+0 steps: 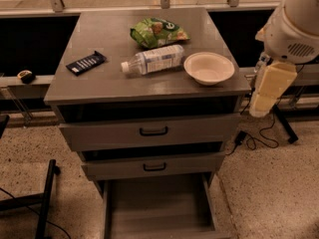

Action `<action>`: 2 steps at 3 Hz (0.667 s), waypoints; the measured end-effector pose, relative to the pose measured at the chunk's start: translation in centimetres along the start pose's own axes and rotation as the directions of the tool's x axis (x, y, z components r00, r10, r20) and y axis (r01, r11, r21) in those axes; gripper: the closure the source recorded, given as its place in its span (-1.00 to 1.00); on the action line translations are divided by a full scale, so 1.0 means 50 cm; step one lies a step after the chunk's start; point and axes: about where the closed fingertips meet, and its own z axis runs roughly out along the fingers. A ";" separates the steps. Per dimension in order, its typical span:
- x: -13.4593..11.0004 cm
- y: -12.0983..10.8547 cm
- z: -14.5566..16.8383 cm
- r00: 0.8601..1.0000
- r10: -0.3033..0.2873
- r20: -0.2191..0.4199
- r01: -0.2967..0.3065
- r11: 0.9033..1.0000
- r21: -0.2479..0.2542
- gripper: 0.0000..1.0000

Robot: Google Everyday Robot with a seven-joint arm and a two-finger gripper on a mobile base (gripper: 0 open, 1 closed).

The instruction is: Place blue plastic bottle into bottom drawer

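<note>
Grey cabinet, three drawers, seen from the front and above.

Top surface, left to right:
- Dark wrapped bar, lying flat near the left edge, well apart from the other items.
- Blue plastic bottle, clear with a white cap and a pale label. It lies on its side near the middle of the top, cap end pointing left. It lies just near of the snack bag and just left of the bowl. Nothing grips it.
- Green snack bag, at the far middle of the top, behind the bottle.
- Pale bowl, upright, toward the right edge. Nothing can be seen inside it.

Drawers:
- Top drawer, black handle, pulled out slightly, with a dark gap above it.
- Middle drawer, black handle, also pulled out slightly.
- Bottom drawer, pulled out toward the near side. Its flat grey floor and side walls show, with no contents visible.

Robot:
- Arm, white and rounded, at the upper right.
- Gripper, cream-coloured, hanging down beside the right edge of the cabinet, right of the bowl and well apart from the bottle. Whether it is open or closed cannot be told. Nothing can be seen in its hold.

Surroundings:
- Speckled floor.
- Black cables on the floor right of the cabinet.
- Black stand leg at near left.
- Small round object on the ledge left of the cabinet.
</note>
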 end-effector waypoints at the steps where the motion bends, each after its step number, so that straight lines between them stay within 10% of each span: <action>1: -0.064 -0.081 0.046 0.992 -0.127 -0.019 0.127 0.992 0.023 -1.00; 2: -0.146 -0.146 0.088 0.964 -0.265 0.034 0.265 0.964 0.001 -1.00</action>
